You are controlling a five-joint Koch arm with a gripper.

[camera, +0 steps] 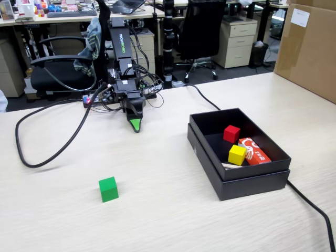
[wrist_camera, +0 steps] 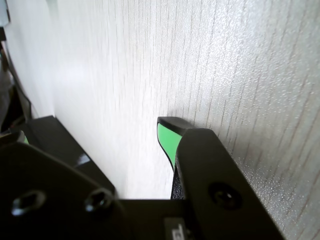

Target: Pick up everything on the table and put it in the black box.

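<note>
Your black tool (camera: 135,126) with its green-faced tip points down at the pale beige wood-grain desk (camera: 157,210), at the far side, left of the shallow matte black cardboard box (camera: 252,184). In the wrist view the tool (wrist_camera: 125,145) has its jaws spread, bare desk showing between them, and it grips nothing. The small bright green cube (camera: 108,189) sits on the desk near you, well apart from the tool and left of the box.
</note>
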